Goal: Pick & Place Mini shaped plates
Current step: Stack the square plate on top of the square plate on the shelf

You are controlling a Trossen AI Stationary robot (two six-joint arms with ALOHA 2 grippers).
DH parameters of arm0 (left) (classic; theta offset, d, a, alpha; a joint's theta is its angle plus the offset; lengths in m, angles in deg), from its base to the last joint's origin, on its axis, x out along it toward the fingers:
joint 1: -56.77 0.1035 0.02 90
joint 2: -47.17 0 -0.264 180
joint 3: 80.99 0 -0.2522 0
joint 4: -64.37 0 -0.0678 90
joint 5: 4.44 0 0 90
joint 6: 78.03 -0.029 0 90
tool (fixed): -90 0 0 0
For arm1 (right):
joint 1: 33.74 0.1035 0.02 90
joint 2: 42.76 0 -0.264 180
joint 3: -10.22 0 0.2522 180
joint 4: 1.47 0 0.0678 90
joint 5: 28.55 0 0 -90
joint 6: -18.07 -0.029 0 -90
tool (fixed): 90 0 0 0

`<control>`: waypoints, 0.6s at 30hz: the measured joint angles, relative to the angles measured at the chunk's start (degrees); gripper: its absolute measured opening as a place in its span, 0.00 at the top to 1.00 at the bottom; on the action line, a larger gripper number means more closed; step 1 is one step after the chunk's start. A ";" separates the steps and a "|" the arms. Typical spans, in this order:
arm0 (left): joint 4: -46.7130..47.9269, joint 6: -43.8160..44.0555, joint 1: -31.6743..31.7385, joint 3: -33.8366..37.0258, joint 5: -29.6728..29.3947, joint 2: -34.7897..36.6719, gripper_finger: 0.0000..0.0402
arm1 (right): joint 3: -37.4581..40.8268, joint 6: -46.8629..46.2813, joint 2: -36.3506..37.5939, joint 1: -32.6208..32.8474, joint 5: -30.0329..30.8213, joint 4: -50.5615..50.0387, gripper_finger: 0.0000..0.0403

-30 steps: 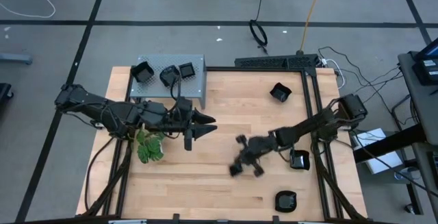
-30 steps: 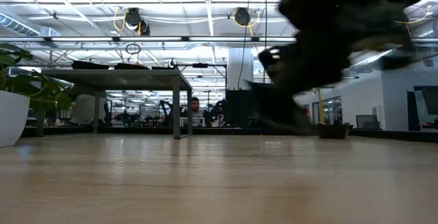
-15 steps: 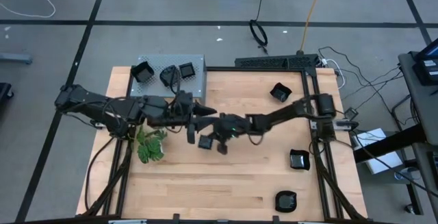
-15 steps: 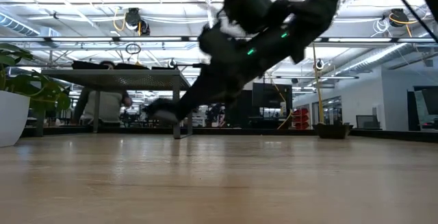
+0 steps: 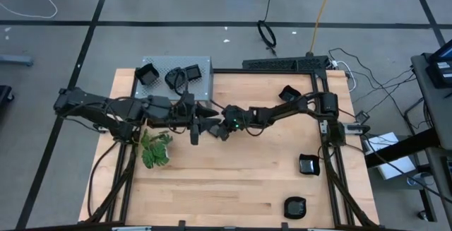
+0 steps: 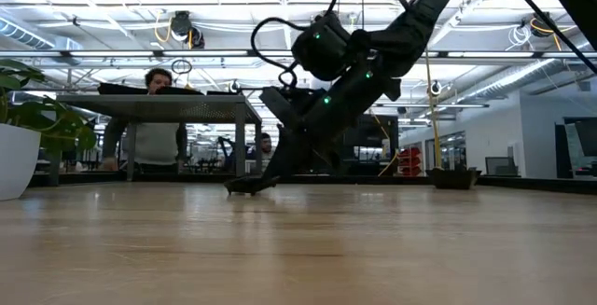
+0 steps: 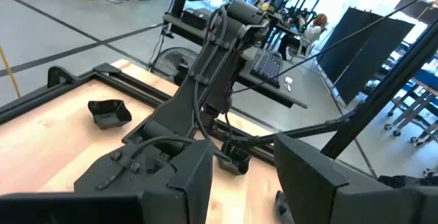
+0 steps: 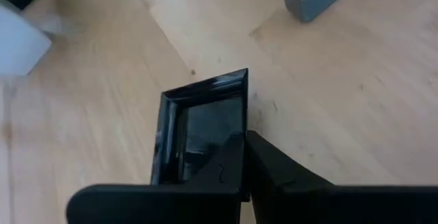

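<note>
No legible txt; right claw (image 8: 243,157) on sq plate (image 8: 202,131).

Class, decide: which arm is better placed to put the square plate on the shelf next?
Right, probably: its gripper is shut on the square plate, near the shelf. The left gripper is open and empty.

The right arm reaches from its base at the right side far across toward the middle, sloping steeply down from high up. Its right hand (image 5: 214,126) points toward the left side, with the fingers (image 8: 233,157) pressed together on the rim of a square black plate (image 8: 198,131). The left arm lies extended from the left side toward the centre. Its left hand (image 5: 200,114) is well above the right hand, and its two fingers (image 7: 195,176) stand apart with nothing between them.
</note>
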 joint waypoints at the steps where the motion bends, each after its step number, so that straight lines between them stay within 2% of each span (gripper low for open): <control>1: 0.40 -0.02 0.12 -0.02 0.00 0.08 0.60 | 0.00 0.22 0.00 0.00 -0.09 0.15 0.99; 6: 2.54 0.06 0.28 -0.02 -0.61 0.83 0.60 | 0.00 0.67 0.09 0.00 -0.11 0.03 0.95; 11: 5.74 0.45 0.33 -0.02 -0.64 0.69 0.60 | -0.07 1.67 1.30 0.00 -0.43 0.55 0.80; 15: 10.61 0.00 0.31 -0.02 -0.61 0.70 0.60 | -0.06 3.00 4.22 -0.02 -7.00 -0.47 0.68; 18: 14.75 -0.53 0.32 -0.02 -0.63 0.70 0.60 | 0.07 6.29 7.89 0.05 -9.53 -4.10 0.64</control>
